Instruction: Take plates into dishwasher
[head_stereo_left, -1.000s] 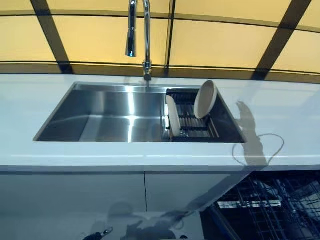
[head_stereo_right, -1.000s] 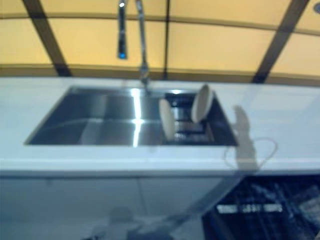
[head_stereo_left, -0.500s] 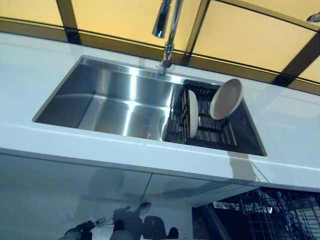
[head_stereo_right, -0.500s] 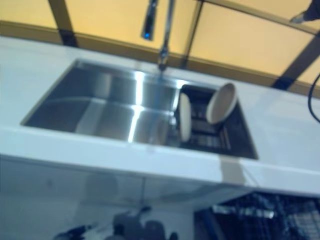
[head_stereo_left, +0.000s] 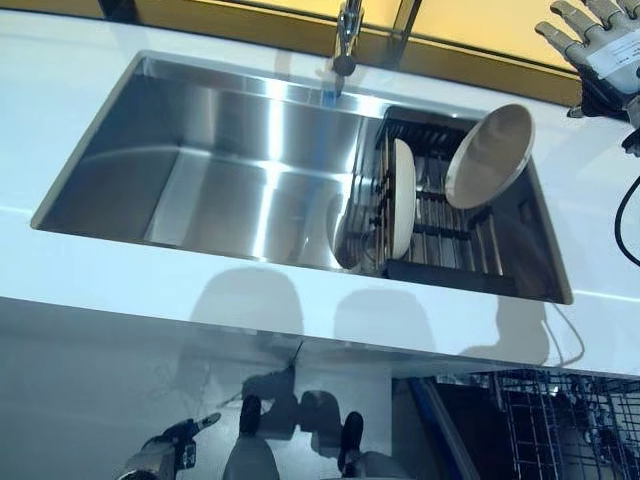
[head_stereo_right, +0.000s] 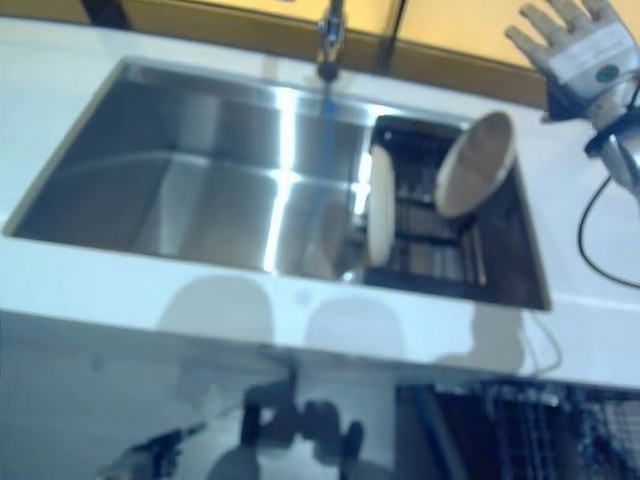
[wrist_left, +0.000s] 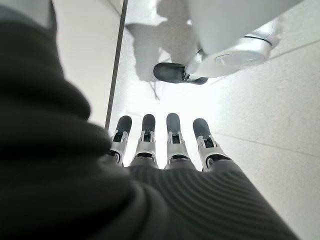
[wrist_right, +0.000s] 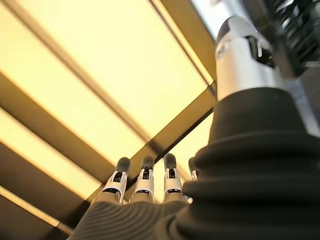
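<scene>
Two pale plates stand in a dark rack (head_stereo_left: 445, 262) in the right part of the steel sink (head_stereo_left: 200, 170). One plate (head_stereo_left: 402, 210) is upright and edge-on at the rack's left side. The other plate (head_stereo_left: 488, 155) leans tilted at the back right. My right hand (head_stereo_left: 598, 48) hovers open above the counter, to the right of and beyond the tilted plate, touching nothing. In the right wrist view its fingers (wrist_right: 145, 182) are straight and point toward the yellow wall. My left hand (wrist_left: 172, 137) hangs low with straight fingers over the floor, holding nothing.
The white counter (head_stereo_left: 120, 280) surrounds the sink, with a faucet (head_stereo_left: 347, 35) at its back edge. Below the counter at the lower right, the open dishwasher shows its wire rack (head_stereo_left: 560, 420). White cabinet fronts (head_stereo_left: 150, 370) fill the lower left.
The camera has moved closer and tipped down, so the sink looks larger. My right hand has come into view at the upper right. The plates stand as before.
</scene>
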